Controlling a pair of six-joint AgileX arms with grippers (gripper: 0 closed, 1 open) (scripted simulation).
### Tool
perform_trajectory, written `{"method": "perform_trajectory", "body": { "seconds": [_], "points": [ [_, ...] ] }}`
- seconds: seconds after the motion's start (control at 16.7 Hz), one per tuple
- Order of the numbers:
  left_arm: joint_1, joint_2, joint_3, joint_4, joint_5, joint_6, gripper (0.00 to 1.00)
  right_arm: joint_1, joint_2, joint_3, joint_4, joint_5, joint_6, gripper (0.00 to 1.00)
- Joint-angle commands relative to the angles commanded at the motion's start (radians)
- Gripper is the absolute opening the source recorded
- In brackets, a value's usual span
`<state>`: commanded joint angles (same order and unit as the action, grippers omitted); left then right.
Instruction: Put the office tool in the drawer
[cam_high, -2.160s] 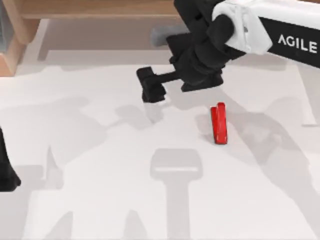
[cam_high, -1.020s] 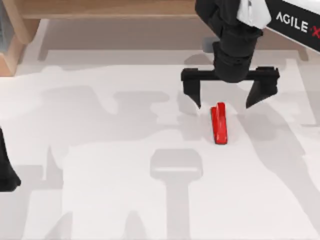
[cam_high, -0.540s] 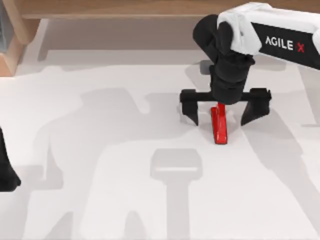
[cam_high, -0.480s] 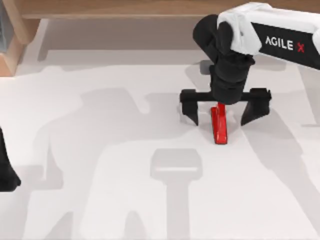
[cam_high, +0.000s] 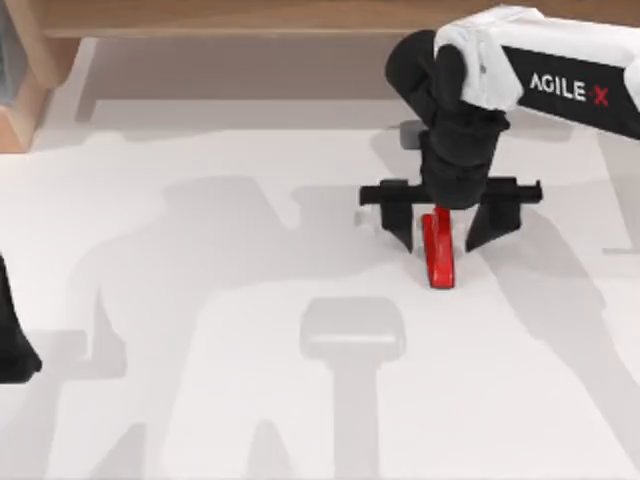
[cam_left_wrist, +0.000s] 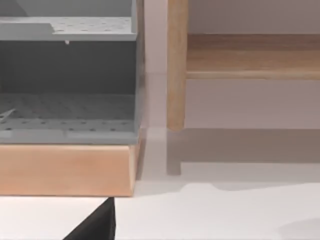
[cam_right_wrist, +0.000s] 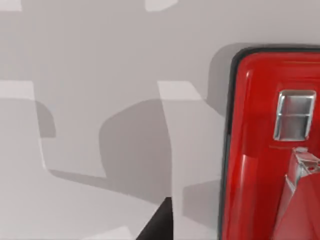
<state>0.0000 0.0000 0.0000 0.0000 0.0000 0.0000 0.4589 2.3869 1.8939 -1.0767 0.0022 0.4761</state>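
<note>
The left arm (cam_high: 12, 345) sits parked at the left edge of the tabletop (cam_high: 200, 400), out of the way, so the other arm has room to work. I cannot tell if its end effector is spread or pressed together. Its wrist view looks at a wooden cabinet with a grey drawer (cam_left_wrist: 67, 80), which looks open, likely so the tool can go in later.

Further right, the red office tool (cam_high: 438, 248) lies flat on the tabletop, right of the middle. It is long and thin. In the top view its long side runs from the back of the tabletop toward the front, tilted just a little. The back end is tucked under the right arm.

The right end effector (cam_high: 442, 225) hangs right above that back end. Its two fingers (cam_high: 400, 218) are spread apart, one on each long side of the tool, not touching it. I think they stand this way so they can squeeze the thin sides. The right wrist view shows the shiny red top (cam_right_wrist: 270, 150) very close.
</note>
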Motion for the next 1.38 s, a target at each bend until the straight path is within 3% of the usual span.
{"method": "perform_trajectory", "body": {
  "seconds": [0.36,1.38],
  "points": [
    [0.000,0.000,0.000,0.000,0.000,0.000,1.00,0.000,0.000,0.000,0.000,0.000,0.000,0.02],
    [0.000,0.000,0.000,0.000,0.000,0.000,1.00,0.000,-0.029,0.071,-0.100,0.000,0.000,0.00]
  ]
}}
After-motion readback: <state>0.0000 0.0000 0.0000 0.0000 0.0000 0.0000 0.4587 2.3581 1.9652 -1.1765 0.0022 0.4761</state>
